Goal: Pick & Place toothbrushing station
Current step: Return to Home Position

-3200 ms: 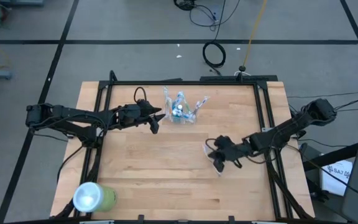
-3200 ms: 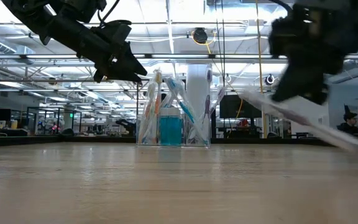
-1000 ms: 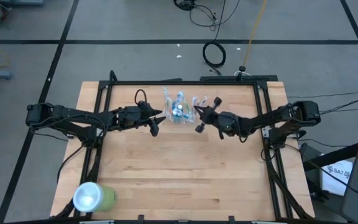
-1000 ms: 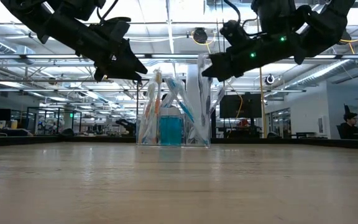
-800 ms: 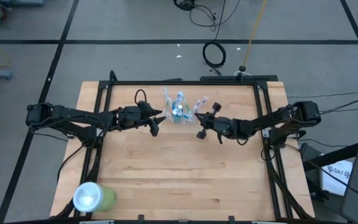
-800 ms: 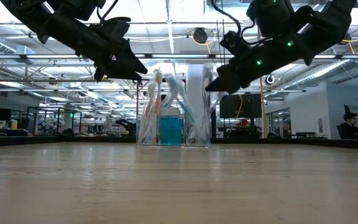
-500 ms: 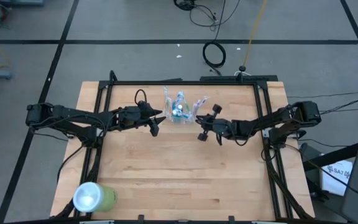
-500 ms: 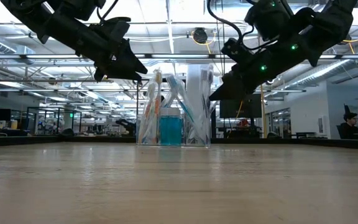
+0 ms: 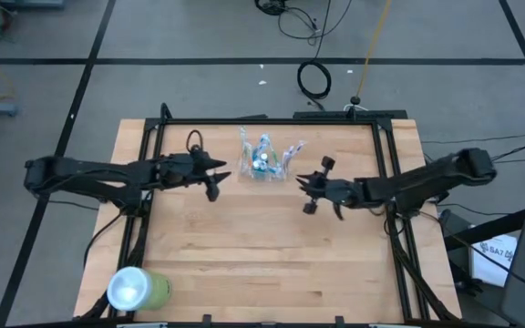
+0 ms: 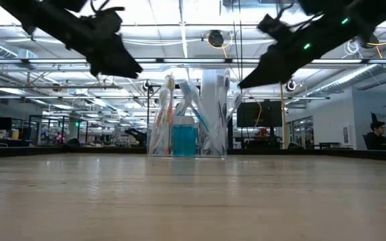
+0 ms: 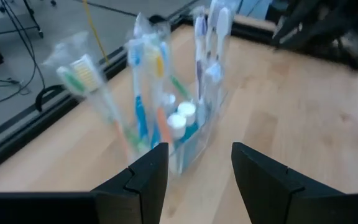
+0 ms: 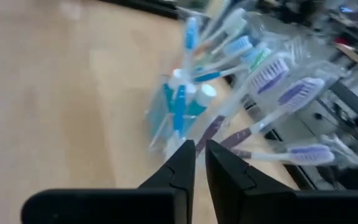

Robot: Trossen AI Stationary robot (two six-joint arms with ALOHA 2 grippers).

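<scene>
The small clear plastic cup (image 9: 262,166) stands upright on its base at the middle of the table's far edge. Several wrapped toothbrushes and small white-capped tubes (image 11: 182,115) stand in it and fan outward. The cup also shows in the low view (image 10: 186,137) and the right wrist view (image 12: 173,115). My left gripper (image 9: 221,173) hovers left of the cup, open and empty, its fingers pointing at it (image 11: 199,152). My right gripper (image 9: 301,187) hovers right of the cup and a little nearer. Its fingers (image 12: 199,146) are almost together, with a narrow slit between them, and empty.
An opaque light-green cup (image 9: 137,289) stands upright at the table's near left corner. Black frame rails (image 9: 272,120) run along the far, left and right edges. Bare wood lies between the grippers and the near edge. A person (image 10: 377,130) sits far off in the room.
My right gripper has drawn back from the clear cup's right side, toward the table's right and near edges, and has risen. My left gripper has drawn back a little toward the left edge. The cup and its toothbrushes have stayed in place.
</scene>
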